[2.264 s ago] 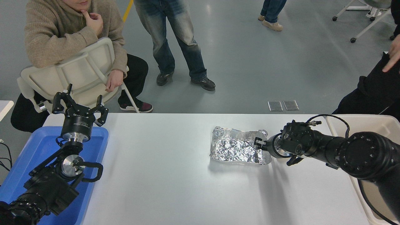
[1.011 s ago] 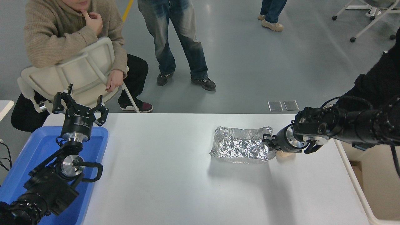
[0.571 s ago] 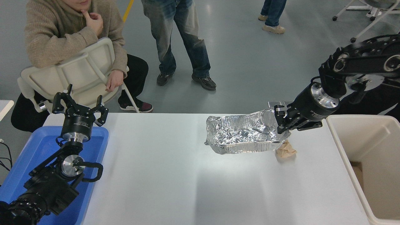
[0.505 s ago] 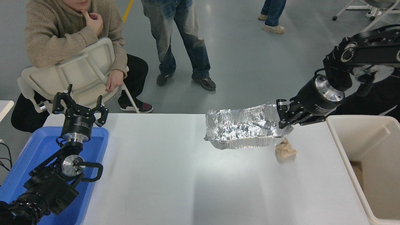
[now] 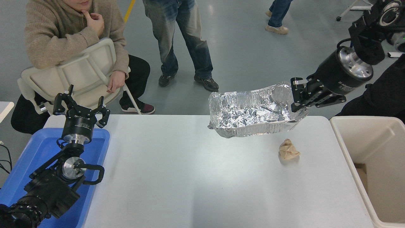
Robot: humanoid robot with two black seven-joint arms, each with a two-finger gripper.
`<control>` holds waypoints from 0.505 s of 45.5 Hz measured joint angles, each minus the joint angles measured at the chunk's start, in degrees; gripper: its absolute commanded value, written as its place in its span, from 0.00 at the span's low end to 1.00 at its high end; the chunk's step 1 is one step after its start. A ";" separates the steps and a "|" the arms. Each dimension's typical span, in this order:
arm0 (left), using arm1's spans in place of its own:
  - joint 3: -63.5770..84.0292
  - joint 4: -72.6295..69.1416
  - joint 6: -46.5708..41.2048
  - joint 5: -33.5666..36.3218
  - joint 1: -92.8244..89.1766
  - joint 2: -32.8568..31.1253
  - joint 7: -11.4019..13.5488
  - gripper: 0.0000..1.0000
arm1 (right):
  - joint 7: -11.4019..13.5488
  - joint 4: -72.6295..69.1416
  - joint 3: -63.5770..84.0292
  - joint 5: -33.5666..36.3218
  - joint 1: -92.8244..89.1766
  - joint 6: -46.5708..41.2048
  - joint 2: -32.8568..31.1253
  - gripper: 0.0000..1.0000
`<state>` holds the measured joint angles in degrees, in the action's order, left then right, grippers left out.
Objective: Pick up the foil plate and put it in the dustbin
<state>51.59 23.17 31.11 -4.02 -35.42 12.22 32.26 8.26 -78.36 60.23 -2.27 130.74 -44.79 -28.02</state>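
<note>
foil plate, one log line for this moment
phase: carry | right gripper: shut on foil plate rim, lifted off table | dustbin: not reached | left gripper: parked

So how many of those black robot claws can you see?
2. The left gripper is parked over the blue plastic tray at lower left; the right gripper holds the shiny crinkled foil plate above the table.

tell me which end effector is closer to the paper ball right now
The right. The right end effector hangs above and just behind the crumpled paper ball, shut on the foil plate. The left end effector is parked far off over the blue tray.
</note>
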 measured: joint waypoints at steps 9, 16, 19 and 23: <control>0.00 0.00 0.00 0.00 0.00 0.00 0.00 0.99 | 0.00 -0.06 1.75 0.45 0.99 -0.13 -0.34 0.00; 0.00 0.03 0.00 0.02 0.00 0.00 0.00 0.99 | -0.01 0.62 4.89 0.61 1.24 -0.18 -1.62 0.00; 0.00 0.02 0.00 -0.01 0.00 0.01 0.00 0.99 | 0.11 1.32 7.27 0.61 1.26 -0.18 -2.66 0.00; 0.00 0.01 0.00 -0.01 0.00 0.01 0.00 0.99 | 0.11 2.30 9.86 0.66 1.18 -0.19 -4.87 0.00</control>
<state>51.59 23.18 31.11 -4.03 -35.42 12.22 32.25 8.37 -76.06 70.09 -1.62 131.92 -44.98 -32.89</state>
